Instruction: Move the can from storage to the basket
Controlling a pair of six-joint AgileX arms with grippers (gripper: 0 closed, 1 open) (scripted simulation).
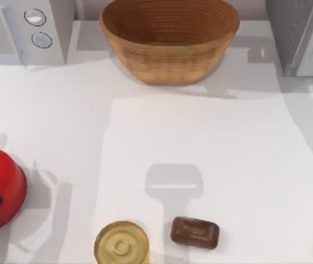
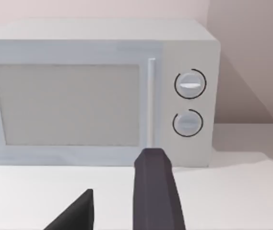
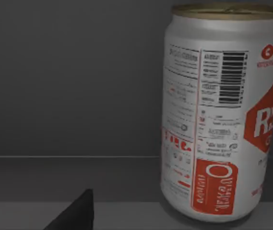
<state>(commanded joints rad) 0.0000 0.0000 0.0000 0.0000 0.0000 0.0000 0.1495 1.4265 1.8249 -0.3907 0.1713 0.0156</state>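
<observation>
I'm looking at very little of my AgileX arms right now, just the finger ends. On the left gripper (image 2: 119, 191), I'm seeing two fingers that are not showing alike. The wide finger (image 2: 155, 194) is showing as a long, flat-sided bar in dark charcoal with a faint purplish tint, its end bevelled at the corners and catching a softer grey light along one face. The wedge finger (image 2: 76, 215) is appearing as a plain matte black triangle tapering to a sharp corner. On the right gripper I'm picking out the left finger (image 3: 76, 215), showing as the same black wedge. I'm finding no markings, screws or cables on any of them.
</observation>
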